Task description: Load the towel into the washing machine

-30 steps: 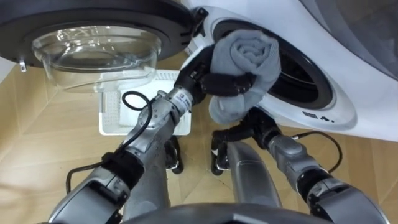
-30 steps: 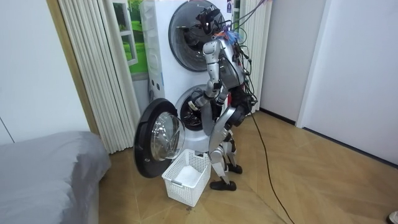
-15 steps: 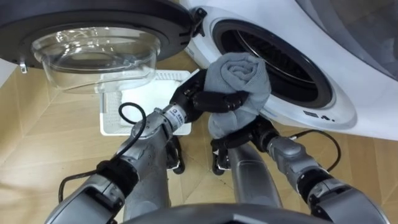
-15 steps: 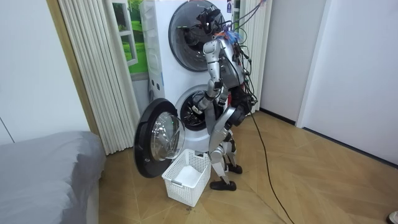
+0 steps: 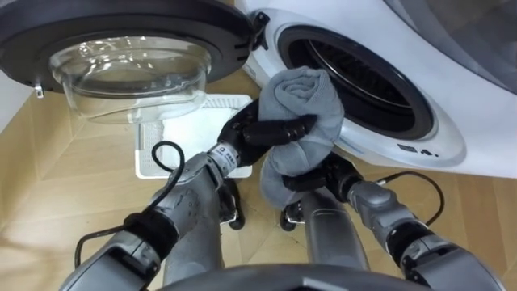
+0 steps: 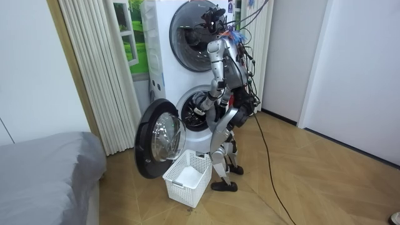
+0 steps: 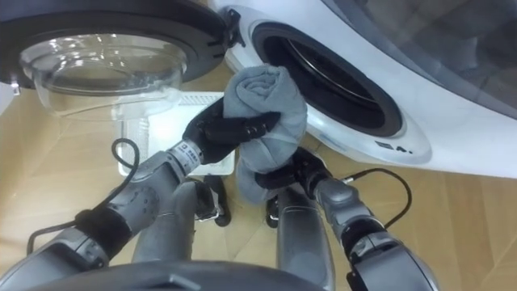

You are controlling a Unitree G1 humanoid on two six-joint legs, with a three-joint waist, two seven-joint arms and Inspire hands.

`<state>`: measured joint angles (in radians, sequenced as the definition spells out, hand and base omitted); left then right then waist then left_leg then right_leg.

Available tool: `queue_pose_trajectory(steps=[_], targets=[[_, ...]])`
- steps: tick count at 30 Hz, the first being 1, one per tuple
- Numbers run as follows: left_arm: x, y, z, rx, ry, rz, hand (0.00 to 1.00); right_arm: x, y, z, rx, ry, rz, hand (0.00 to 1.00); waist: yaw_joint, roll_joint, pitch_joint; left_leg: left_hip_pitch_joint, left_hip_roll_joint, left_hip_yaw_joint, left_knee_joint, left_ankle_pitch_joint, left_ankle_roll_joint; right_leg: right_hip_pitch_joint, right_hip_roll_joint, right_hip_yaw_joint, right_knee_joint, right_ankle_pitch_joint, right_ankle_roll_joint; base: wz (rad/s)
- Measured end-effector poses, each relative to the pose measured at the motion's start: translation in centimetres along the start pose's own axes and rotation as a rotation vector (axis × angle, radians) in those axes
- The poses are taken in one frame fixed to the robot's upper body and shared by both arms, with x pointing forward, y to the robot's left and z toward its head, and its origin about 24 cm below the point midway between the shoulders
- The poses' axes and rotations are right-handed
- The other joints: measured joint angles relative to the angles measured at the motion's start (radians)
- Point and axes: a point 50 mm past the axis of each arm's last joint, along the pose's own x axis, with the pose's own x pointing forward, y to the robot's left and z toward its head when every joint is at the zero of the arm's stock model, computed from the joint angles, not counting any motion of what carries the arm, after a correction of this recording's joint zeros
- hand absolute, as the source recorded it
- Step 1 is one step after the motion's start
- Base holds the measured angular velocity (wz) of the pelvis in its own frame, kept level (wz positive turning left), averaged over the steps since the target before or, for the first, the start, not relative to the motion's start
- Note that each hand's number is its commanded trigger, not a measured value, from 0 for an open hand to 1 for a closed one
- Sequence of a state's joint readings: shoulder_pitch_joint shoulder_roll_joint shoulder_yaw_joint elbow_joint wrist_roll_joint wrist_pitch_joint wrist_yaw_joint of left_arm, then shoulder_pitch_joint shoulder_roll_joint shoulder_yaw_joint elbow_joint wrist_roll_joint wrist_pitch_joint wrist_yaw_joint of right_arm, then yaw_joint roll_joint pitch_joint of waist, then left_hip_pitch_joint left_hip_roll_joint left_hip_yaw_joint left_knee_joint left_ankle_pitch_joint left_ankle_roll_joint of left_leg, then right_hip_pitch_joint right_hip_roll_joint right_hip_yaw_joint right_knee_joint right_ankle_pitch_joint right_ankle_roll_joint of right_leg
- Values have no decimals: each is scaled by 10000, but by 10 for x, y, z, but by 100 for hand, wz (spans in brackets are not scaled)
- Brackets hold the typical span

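Left hand (image 5: 258,133) clenches and right hand (image 5: 327,174) is closing on the grey towel (image 5: 303,93) before the washing machine (image 5: 452,121); I fear its hanging tail snags the rim.

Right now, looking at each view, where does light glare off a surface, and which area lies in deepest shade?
Left eye view: bright highlights streak the door's glass bowl, the drum behind the towel is dark, and the towel in the left robot hand is evenly lit. Right eye view: same glare on the glass bowl. Room view: the glass bowl catches pale reflections.
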<state>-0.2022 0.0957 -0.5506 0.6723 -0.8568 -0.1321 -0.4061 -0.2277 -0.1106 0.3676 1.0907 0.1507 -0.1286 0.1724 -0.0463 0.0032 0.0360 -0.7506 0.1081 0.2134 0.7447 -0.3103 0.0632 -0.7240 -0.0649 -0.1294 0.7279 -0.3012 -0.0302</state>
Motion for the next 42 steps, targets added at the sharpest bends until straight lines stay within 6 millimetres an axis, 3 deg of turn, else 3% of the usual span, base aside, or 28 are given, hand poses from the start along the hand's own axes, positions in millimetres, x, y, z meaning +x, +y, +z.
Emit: queue_pose_trajectory(steps=[1,2,3,11,16,20,23,27,30,42], targets=[[0,0,0,-39,-15,11,100,0,0,0,-8,1,-8,100,-3,-2,-1,-13,1,3,-6,0,0,-13,3,5,-5,0,0,0],[0,1,0,-60,-23,33,69,0,0,-1,2,12,-29,100,0,-2,-1,-26,2,12,-21,1,-2,-28,12,17,-17,2,-2,0],[-1,1,0,-54,-14,54,0,-1,0,-1,4,20,-61,100,2,-2,-1,-28,-2,12,-49,5,-9,-30,14,18,-35,2,-3,0],[-6,6,-1,-795,-260,333,0,-2,0,-5,513,57,-384,100,53,-8,-5,67,-5,-4,-226,51,-63,80,7,-102,-226,36,-50,0],[-8,11,1,-1044,-508,579,0,-4,-10,-10,1398,224,-1008,100,424,-2,-1,98,-7,-26,-227,63,-82,134,4,-131,-221,40,-59,0],[-13,22,9,-1023,-810,1265,0,-6,-20,-15,3157,261,-1544,100,776,6,4,98,-39,-52,-254,103,-79,128,-35,-126,-203,40,-63,2],[-20,33,15,-838,-1150,2077,0,-9,-31,-18,4314,354,-1987,100,959,49,30,103,-141,-137,-321,155,-94,136,-77,-202,-203,39,-63,7],[-29,45,16,-490,-1095,3088,0,-12,-44,-25,5761,782,-2184,100,1193,205,129,5,-293,-282,-485,300,-66,103,-234,-408,-271,40,-63,17],[-30,45,10,28,-593,3365,0,-14,-50,-28,6527,956,-2197,100,1373,192,137,-58,-435,-315,-683,418,-28,20,-383,-499,-294,38,-58,16],[-30,48,3,-314,39,3894,0,-12,-49,-25,8988,963,-1814,100,1264,96,196,-215,-700,-543,-689,479,14,-55,-610,-684,-246,-26,41,7]])
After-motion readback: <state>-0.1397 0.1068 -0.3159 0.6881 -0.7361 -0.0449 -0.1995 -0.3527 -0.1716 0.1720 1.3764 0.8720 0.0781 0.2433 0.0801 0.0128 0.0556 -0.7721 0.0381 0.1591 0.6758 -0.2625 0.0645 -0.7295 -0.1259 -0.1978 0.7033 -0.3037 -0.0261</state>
